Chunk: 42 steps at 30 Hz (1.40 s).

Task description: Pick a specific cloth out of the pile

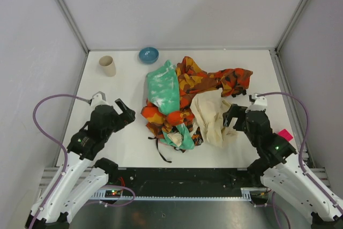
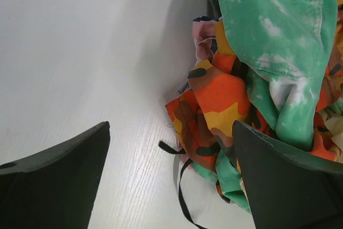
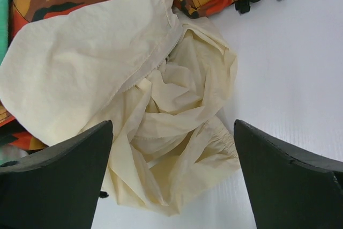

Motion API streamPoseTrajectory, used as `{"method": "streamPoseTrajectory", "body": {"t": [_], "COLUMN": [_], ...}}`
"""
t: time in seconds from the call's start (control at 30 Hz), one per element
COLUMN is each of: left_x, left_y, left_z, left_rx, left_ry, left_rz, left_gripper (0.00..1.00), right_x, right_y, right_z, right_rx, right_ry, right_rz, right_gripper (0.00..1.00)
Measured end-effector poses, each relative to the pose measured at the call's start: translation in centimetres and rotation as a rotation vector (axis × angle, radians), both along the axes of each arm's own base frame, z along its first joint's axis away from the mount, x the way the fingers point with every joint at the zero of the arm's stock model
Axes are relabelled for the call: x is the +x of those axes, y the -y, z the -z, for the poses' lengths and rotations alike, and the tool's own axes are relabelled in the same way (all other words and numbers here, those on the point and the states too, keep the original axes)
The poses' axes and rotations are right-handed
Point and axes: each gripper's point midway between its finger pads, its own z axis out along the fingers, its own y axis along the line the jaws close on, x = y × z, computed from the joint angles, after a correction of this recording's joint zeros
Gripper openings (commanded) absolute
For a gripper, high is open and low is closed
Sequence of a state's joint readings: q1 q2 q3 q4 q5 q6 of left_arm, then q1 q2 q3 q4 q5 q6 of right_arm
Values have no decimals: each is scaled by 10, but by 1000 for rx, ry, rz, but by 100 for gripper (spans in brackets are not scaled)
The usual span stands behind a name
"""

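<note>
The pile lies mid-table: an orange-red-black patterned cloth, a mint green cloth and a cream cloth. The plain dark grey cloth is hidden; only a dark sliver shows under the mint cloth in the left wrist view. My left gripper is open and empty, just left of the pile; its view shows the patterned cloth and black straps. My right gripper is open and empty at the pile's right edge, over the cream cloth.
A blue bowl and a beige cup stand at the back of the white table. A pink tag lies at the right edge. Grey walls enclose three sides.
</note>
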<state>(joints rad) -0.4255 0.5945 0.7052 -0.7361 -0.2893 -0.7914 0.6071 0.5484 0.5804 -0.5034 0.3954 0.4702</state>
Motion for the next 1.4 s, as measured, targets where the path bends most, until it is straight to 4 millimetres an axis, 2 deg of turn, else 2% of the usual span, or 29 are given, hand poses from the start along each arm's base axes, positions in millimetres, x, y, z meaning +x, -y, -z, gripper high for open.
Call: {"method": "streamPoseTrajectory", "body": {"t": [0.13, 0.27, 0.37, 0.47, 0.67, 0.83, 1.03, 1.2, 1.23, 1.3, 1.4], "left_x": [-1, 0, 0, 0, -1, -2, -4, -4, -4, -4, -3], "left_y": [-2, -4, -6, -8, -10, -12, -13, -14, -14, -15, -15], "left_z": [2, 4, 11, 16, 24, 26, 27, 29, 30, 30, 30], "left_rx": [-1, -4, 0, 5, 4, -2, -9, -9, -7, -4, 0], "left_ry": [-12, -16, -33, -48, -63, -62, -54, -60, -61, -64, -64], "left_rz": [-15, -37, -59, -72, -98, -111, -119, -126, -128, -130, -135], "left_gripper": [100, 100, 100, 100, 99, 100, 100, 100, 100, 100, 100], "right_x": [-1, -4, -7, -13, -34, -29, -4, 19, 24, 30, 40], "right_y": [-1, -14, -37, -67, -157, -212, -241, -249, -250, -251, -251], "right_z": [-4, -13, -23, -24, 11, 47, 87, 121, 126, 130, 134], "right_rx": [10, 29, 52, 34, -159, -263, -415, -574, -603, -637, -670], "right_ry": [20, 50, 88, 94, -11, -100, -168, -189, -192, -194, -196], "right_rz": [-15, -99, -225, -352, -607, -668, -615, -550, -532, -508, -472], "right_gripper": [99, 99, 99, 99, 99, 99, 99, 99, 98, 84, 47]}}
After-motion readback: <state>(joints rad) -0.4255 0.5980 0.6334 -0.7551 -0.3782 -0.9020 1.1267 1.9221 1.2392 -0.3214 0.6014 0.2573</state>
